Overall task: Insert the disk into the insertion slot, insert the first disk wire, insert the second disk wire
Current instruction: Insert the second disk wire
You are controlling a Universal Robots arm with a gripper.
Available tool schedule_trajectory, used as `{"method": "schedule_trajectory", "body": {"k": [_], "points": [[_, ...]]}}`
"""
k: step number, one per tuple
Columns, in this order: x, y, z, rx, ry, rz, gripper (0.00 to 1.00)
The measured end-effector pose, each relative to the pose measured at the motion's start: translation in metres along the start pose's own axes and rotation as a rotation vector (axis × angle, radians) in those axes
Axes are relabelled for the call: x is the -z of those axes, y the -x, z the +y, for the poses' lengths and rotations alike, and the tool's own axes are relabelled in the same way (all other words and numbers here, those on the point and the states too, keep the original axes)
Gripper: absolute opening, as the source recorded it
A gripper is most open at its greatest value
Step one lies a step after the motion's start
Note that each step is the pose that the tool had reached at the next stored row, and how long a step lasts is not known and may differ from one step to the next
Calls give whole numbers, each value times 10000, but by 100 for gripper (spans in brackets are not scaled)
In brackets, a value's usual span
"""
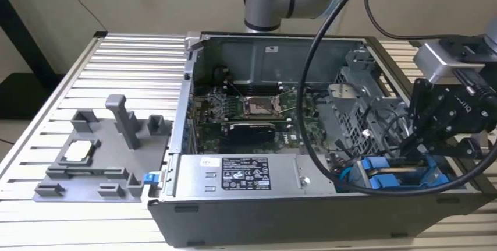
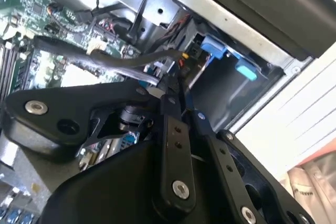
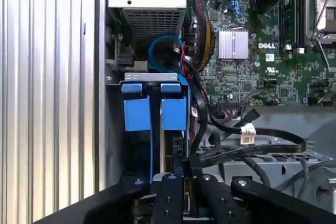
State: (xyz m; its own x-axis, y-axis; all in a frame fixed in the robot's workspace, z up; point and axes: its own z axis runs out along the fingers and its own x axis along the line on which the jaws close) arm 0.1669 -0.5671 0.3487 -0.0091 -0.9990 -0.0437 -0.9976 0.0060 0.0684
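The disk sits in the insertion slot (image 3: 152,77) at the case's front corner, on the exterior view's right. Its bright blue carrier tabs (image 3: 173,111) (image 1: 388,180) (image 2: 212,45) stick out of the grey bay. My gripper (image 3: 184,177) (image 2: 170,85) (image 1: 408,149) hangs just over the disk's end, next to the tabs. Its fingers (image 3: 168,198) are shut on the end of a flat black wire (image 3: 252,148) (image 2: 105,56). The wire trails away toward the motherboard. The spot where the wire's plug meets the disk is hidden by the fingers.
A grey power-supply box (image 1: 241,175) lies beside the bay. The green motherboard (image 1: 248,111) and perforated drive cage (image 1: 361,111) fill the case. Loose black cables and a blue cable loop (image 3: 163,51) crowd the bay. A grey fixture (image 1: 93,158) stands on the slatted table (image 1: 116,59).
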Motion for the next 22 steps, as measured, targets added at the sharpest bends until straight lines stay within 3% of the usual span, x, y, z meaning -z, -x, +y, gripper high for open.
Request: {"method": "schedule_trajectory", "body": {"k": [22], "points": [[-76, -16, -2, -17, -11, -28, 16]]}}
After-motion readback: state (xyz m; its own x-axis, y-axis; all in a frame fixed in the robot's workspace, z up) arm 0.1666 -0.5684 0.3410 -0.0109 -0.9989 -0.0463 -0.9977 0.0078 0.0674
